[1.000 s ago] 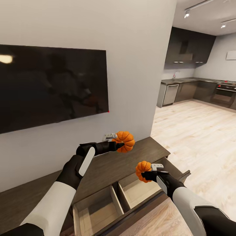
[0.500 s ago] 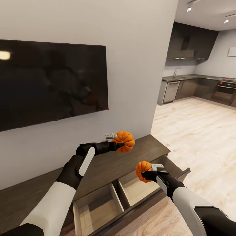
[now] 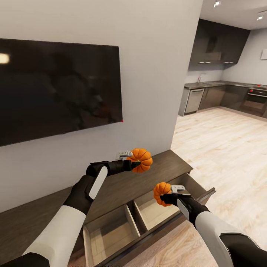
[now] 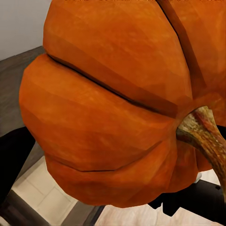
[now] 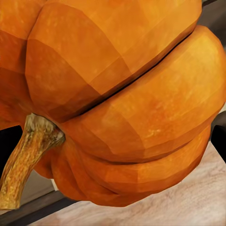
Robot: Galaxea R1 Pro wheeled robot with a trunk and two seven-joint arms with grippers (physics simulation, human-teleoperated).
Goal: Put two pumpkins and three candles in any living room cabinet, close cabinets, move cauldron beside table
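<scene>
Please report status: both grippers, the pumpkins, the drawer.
Left gripper holds one pumpkin above cabinet top. Right gripper holds other pumpkin over open drawer. Nothing in the way.

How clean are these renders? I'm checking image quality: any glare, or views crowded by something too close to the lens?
Head view: sharp, a pale light glare on the TV. Left wrist view: a pumpkin crowds the lens, facets showing. Right wrist view: the other pumpkin likewise.
</scene>
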